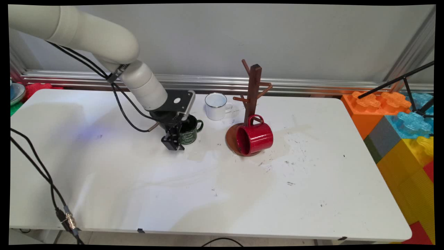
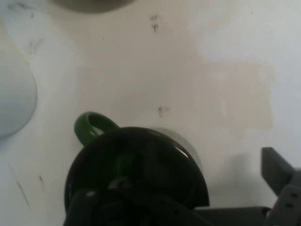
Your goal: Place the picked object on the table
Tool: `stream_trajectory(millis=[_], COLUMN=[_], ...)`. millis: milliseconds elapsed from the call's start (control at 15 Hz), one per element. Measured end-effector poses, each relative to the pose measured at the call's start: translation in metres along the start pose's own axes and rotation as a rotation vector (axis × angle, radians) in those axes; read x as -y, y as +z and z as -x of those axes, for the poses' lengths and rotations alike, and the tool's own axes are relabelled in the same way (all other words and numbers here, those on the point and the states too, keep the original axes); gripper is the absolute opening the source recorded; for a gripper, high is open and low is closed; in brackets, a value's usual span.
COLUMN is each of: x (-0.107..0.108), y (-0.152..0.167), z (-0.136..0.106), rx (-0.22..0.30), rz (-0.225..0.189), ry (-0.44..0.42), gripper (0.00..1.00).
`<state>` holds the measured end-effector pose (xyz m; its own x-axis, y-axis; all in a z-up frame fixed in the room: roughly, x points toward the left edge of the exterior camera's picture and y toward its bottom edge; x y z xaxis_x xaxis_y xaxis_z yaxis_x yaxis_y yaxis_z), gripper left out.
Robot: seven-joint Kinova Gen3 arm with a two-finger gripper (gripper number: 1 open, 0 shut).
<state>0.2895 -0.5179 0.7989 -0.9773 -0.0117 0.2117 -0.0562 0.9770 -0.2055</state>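
Three mugs are on the white desk (image 1: 138,194): a dark green one (image 1: 190,133) under the arm, a white one (image 1: 215,106) just behind it, and a red one (image 1: 255,139) hanging by its handle on the wooden mug stand (image 1: 252,90). The jaws stand wide open, low over the upright green mug, seemingly one finger inside and the other outside, well clear of its wall, gripping nothing. It is glossy, with pale lettering and a handle towards the white mug.
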Motion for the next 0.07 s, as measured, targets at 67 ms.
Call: stream_trajectory(millis=[67], x=[-0.0001], y=[-0.0031], z=[0.0003], rx=[-0.014], rz=[-0.002], ry=[0.001], gripper=[1.0])
